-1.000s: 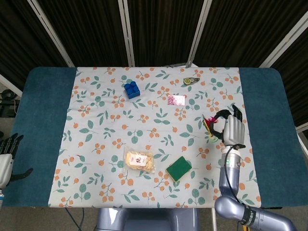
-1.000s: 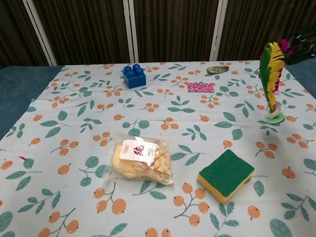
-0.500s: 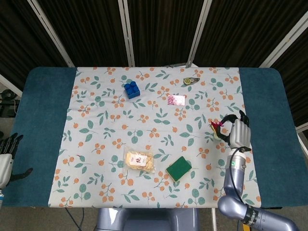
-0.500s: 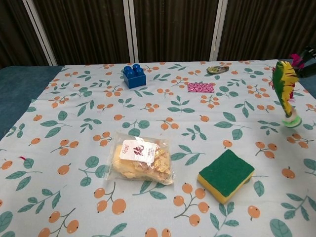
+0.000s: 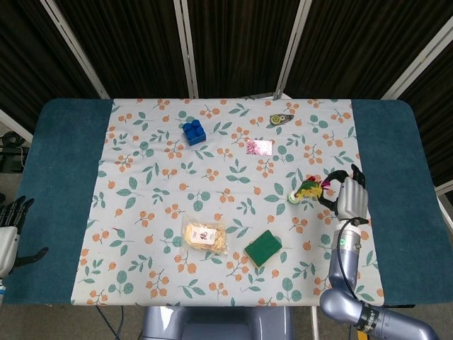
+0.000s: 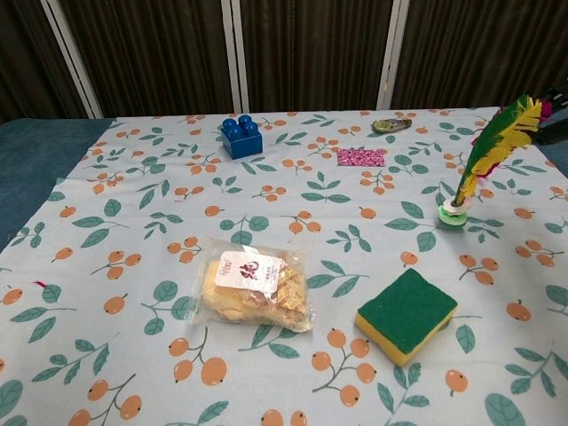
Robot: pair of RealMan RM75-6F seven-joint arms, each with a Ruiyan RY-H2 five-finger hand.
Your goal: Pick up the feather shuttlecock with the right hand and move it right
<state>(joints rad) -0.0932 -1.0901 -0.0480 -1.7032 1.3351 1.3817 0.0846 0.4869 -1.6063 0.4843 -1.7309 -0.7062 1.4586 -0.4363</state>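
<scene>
The feather shuttlecock (image 5: 306, 190) leans steeply at the right side of the cloth. Its green and white base (image 6: 451, 213) is low and to the left, at or just above the cloth. Its yellow, green and pink feathers (image 6: 497, 142) slant up to the right. My right hand (image 5: 348, 198) is at the feather tips and its fingers (image 5: 333, 177) curl around them. The chest view shows only a dark sliver of this hand (image 6: 557, 124) at the right edge. My left hand (image 5: 10, 230) hangs off the table's left edge, holding nothing.
On the patterned cloth (image 5: 141, 184) lie a green and yellow sponge (image 5: 262, 247), a snack packet (image 5: 205, 237), a blue block (image 5: 193, 132), a pink card (image 5: 259, 147) and a small dark tool (image 5: 280, 119). Bare blue table (image 5: 396, 163) runs right of the cloth.
The shuttlecock has tipped from nearly upright to a steep lean, its base swinging left and down toward the cloth. My right hand has moved a little down and back toward me.
</scene>
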